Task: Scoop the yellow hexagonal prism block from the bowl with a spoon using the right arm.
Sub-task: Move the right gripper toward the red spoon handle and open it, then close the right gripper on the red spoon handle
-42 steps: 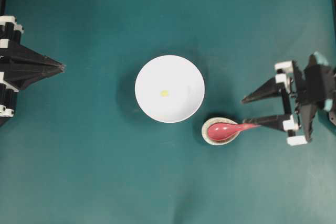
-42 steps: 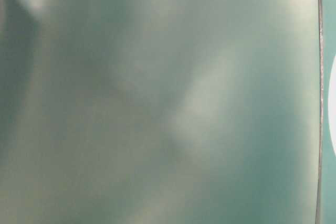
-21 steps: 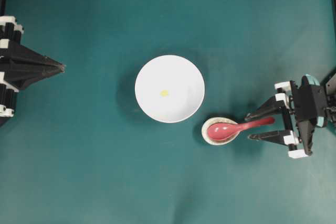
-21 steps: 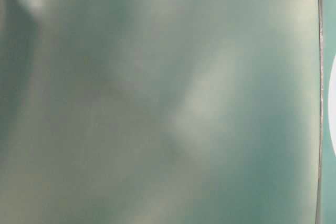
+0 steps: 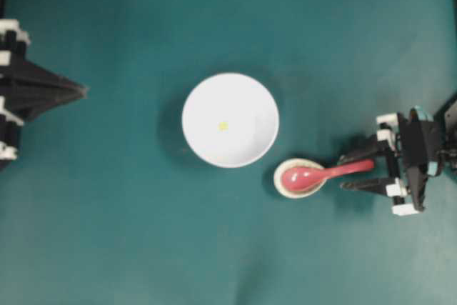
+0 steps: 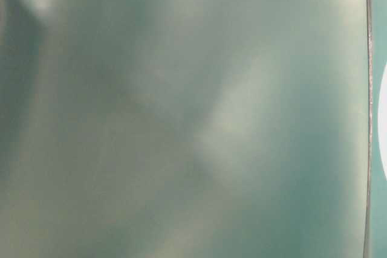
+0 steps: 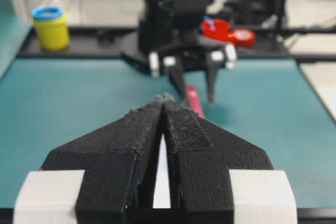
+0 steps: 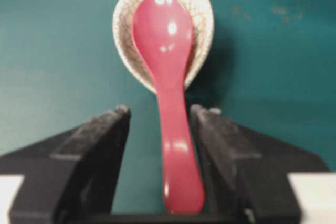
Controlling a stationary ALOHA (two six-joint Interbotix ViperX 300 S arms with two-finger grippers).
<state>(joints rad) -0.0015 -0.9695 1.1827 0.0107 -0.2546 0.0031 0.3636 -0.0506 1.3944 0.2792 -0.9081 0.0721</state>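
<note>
Near the bench's right edge, the right hand (image 5: 355, 173), having swung in over the last second, is now straddling the handle of the pink-red spoon (image 8: 169, 103), fingers spread on either side and not yet pinching, though starting to narrow. The spoon's scoop is resting in the small speckled dish (image 8: 202, 14). At mid-bench, the yellow hexagonal prism block (image 5: 223, 126) is lying in the white bowl (image 5: 250, 148). The idle left hand (image 7: 164, 109) is sitting pressed together. A grasp looks imminent.
</note>
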